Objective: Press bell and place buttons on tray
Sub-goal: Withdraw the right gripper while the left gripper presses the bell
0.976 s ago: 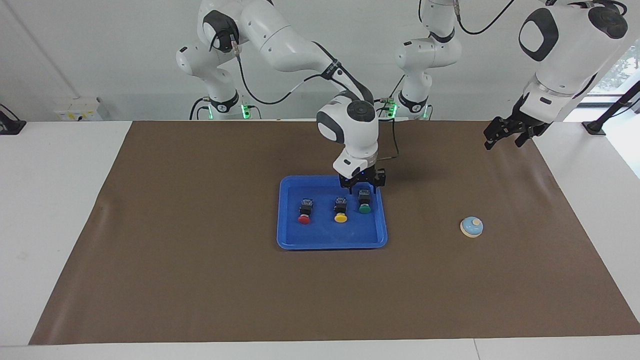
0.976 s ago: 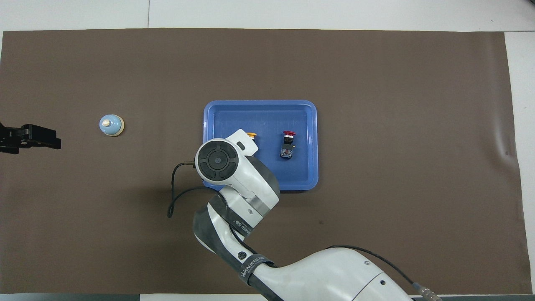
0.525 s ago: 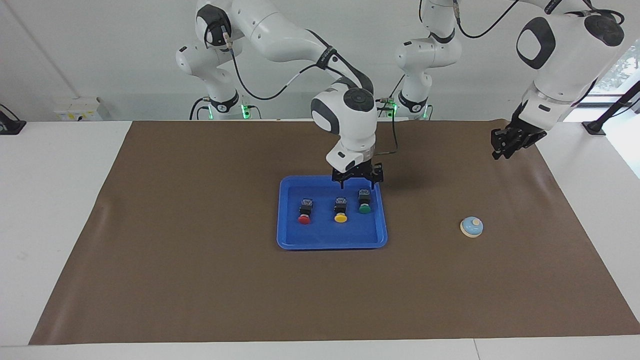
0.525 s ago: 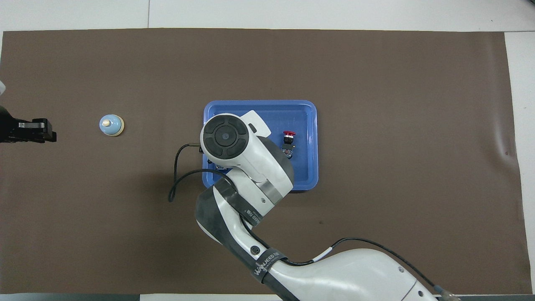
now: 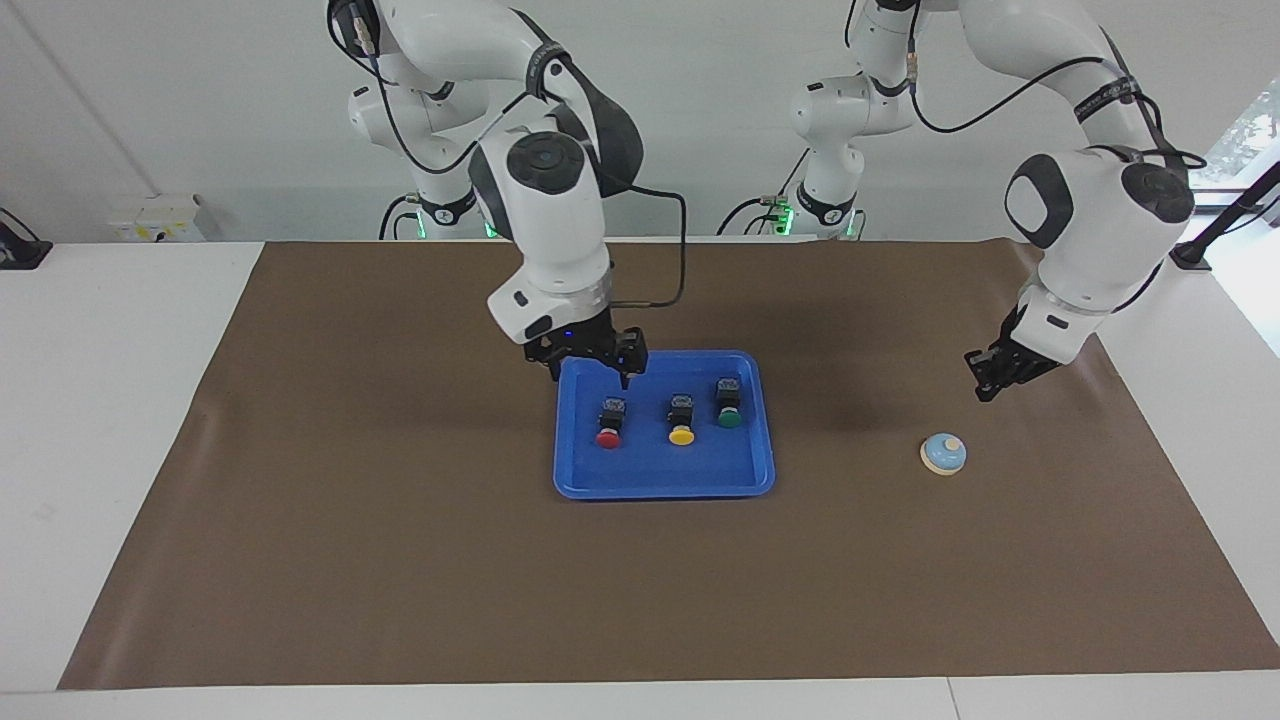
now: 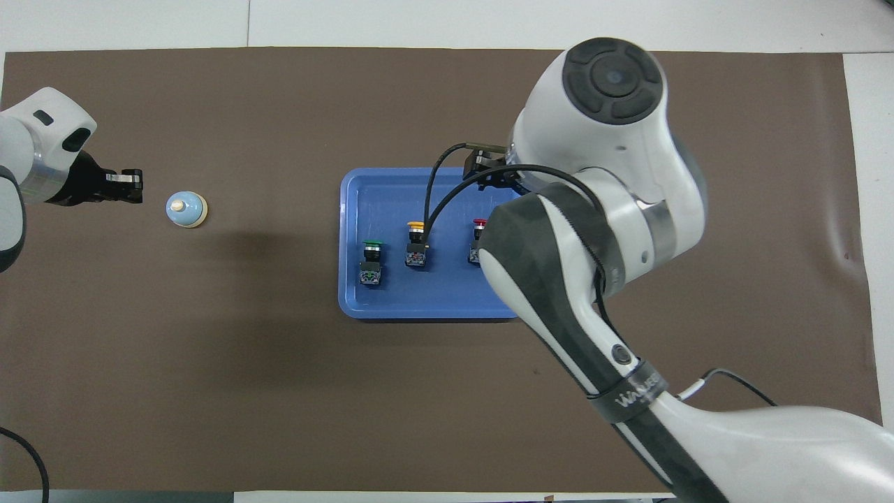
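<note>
Three buttons lie in a row in the tray [image 5: 742,482], caps pointing away from the robots: red button [image 5: 609,422], yellow button [image 5: 681,418], green button [image 5: 729,402], so the placing part looks done. Right gripper [image 5: 587,366] hangs spread and empty over the tray's rim on the side away from the robots. The bell [image 5: 943,453] sits on the brown mat [image 5: 400,560], well apart from the tray toward the left arm's end. Left gripper [image 5: 988,380], fingertips pressed together, hovers near the bell, likely closed to poke its knob.

Bare mat [image 5: 400,500] rings the bell [image 5: 943,453]; nothing blocks it.
</note>
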`<state>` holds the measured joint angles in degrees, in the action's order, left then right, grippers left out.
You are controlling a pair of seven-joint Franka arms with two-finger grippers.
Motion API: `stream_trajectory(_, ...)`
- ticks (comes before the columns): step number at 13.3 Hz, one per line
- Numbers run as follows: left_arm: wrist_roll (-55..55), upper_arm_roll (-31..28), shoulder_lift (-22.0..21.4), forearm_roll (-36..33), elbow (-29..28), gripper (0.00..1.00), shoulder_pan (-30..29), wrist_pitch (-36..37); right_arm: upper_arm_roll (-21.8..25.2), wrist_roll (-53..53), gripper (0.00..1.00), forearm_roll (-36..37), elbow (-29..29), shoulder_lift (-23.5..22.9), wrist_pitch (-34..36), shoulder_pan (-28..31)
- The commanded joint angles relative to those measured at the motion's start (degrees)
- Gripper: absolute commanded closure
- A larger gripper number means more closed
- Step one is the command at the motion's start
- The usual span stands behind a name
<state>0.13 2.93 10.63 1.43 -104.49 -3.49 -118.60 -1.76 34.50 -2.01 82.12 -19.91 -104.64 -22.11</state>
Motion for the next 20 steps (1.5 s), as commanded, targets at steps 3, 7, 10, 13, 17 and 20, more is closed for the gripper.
stream_trajectory(3,-0.48,-0.38,1.32,-0.47,-0.8,1.0,-0.29,-3.21,-0.26,-15.64,0.0,-0.8,0.68,4.7,7.41,8.47)
stream_trajectory(7,-1.36,-0.38,2.56,-0.47,-3.51,1.0,0.41,-7.68,-0.35,-29.19,0.0,-0.53,1.2,8.92,13.84,17.17)
stream_trajectory(10,-1.36,-0.38,3.78,-0.47,-5.11,1.0,0.41,-10.76,-0.35,-31.07,0.0,0.08,4.26,14.0,16.31,21.04)
stream_trajectory(13,-1.54,-0.38,5.72,-0.47,-6.42,1.0,0.5,-14.36,-0.87,-31.68,0.0,0.43,13.74,23.32,16.57,24.29)
stream_trajectory(17,-1.63,-0.38,6.95,-0.47,-8.53,1.0,0.41,-18.41,-1.05,-31.59,0.0,3.24,14.65,24.13,17.9,24.66)
stream_trajectory(20,-1.63,-0.47,6.6,-0.47,-8.45,1.0,0.5,-16.85,-1.05,-31.77,0.0,3.33,14.74,23.96,16.75,25.1)
